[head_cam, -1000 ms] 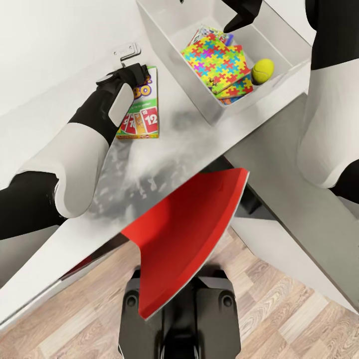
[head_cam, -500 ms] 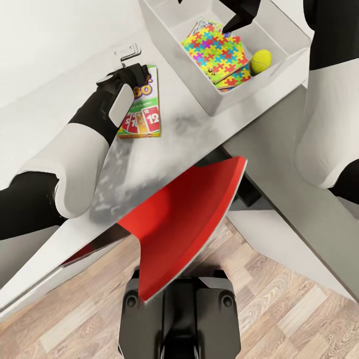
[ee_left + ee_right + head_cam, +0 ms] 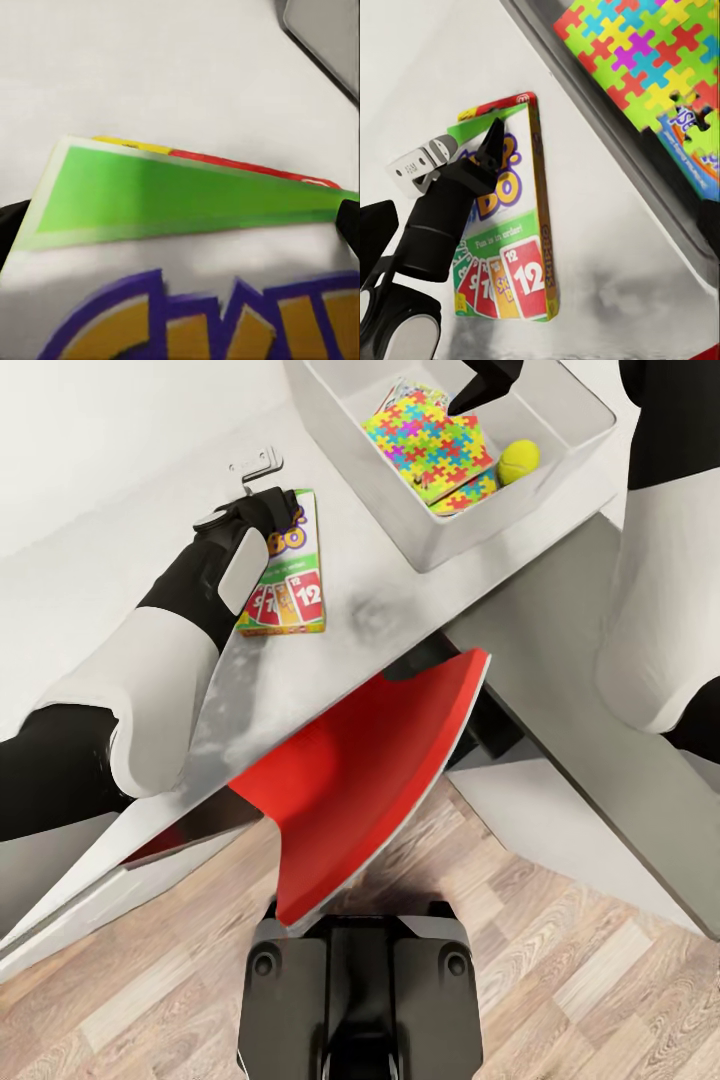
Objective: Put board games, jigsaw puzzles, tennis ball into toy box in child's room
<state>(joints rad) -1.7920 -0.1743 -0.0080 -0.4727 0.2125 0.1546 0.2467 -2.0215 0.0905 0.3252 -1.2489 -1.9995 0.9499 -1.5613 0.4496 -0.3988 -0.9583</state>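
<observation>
board game [image 3: 510, 247] | card reads "12" | cover letters "bo"

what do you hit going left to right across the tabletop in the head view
left gripper holding the green board game → toy box near wall → jigsaw puzzles stacked inside → tennis ball → right arm

A green board game [image 3: 288, 572] is held in the left gripper above the pale worktop [image 3: 390, 590]; 2 jigsaw puzzles [image 3: 428, 442] and the tennis ball [image 3: 519, 460] are resting inside the toy box [image 3: 440, 540].
</observation>
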